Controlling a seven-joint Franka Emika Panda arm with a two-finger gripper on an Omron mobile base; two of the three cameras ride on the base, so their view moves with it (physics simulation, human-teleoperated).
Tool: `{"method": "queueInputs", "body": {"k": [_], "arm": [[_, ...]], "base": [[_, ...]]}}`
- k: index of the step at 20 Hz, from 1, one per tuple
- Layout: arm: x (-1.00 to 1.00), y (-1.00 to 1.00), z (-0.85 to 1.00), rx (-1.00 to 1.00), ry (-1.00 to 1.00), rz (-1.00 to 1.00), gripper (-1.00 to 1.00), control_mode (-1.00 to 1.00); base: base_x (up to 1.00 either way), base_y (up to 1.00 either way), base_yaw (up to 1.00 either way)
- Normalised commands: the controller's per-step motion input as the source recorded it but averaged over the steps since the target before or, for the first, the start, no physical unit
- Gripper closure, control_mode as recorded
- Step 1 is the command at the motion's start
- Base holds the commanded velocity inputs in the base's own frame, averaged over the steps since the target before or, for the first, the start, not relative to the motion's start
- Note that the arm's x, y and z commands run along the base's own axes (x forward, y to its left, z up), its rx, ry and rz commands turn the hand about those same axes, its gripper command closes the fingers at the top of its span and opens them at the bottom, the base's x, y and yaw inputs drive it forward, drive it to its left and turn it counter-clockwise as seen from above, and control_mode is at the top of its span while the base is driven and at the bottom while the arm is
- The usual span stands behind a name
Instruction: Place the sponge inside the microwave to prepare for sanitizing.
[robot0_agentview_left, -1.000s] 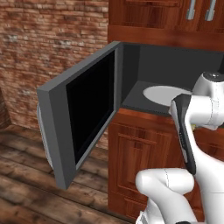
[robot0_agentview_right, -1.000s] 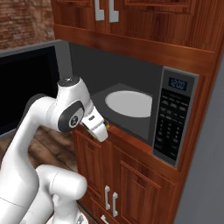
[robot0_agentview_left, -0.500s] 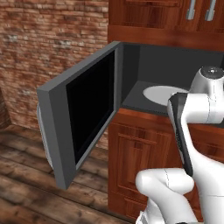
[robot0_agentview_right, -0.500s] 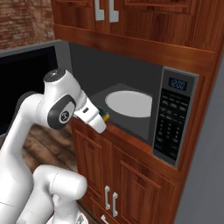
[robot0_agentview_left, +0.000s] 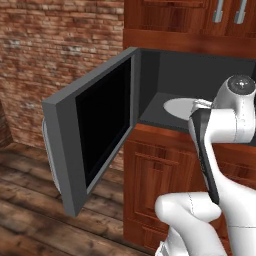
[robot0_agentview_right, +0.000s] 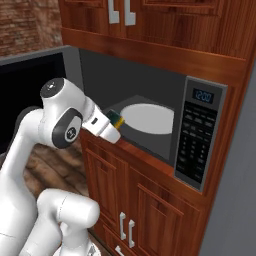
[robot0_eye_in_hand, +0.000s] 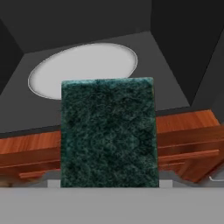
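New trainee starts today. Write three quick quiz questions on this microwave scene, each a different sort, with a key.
1. True or false: the microwave door is shut.
2. What does the gripper hold? A) cup B) sponge C) plate
3. Fill in: the pale round turntable lies ____ the microwave.

Key: 1 false, the door stands open. 2 B, with the sponge near the cavity's front edge, not yet on the turntable. 3 inside.

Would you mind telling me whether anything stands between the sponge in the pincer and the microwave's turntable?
Nothing visible does. The microwave door is swung wide open, and the sponge, held in the pincer, sits at the front edge of the cavity. The dark floor between it and the pale turntable is bare.
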Motion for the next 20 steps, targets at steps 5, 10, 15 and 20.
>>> {"method": "queueInputs", "body": {"k": [5, 10, 15, 20], "arm": [[0.45, -0.19, -0.06, -0.01, -0.12, 0.01, 1.0, -1.0], [0.37, -0.07, 0.25, -0.03, 0.09, 0.0, 1.0, -1.0], [0.38, -0.01, 0.35, 0.0, 0.22, 0.0, 1.0, -1.0], [0.37, -0.17, 0.03, 0.0, 0.04, 0.0, 1.0, -1.0]], "base": [[0.0, 0.0, 0.0], [0.0, 0.0, 0.0], [0.0, 0.0, 0.0], [0.0, 0.0, 0.0]]}}
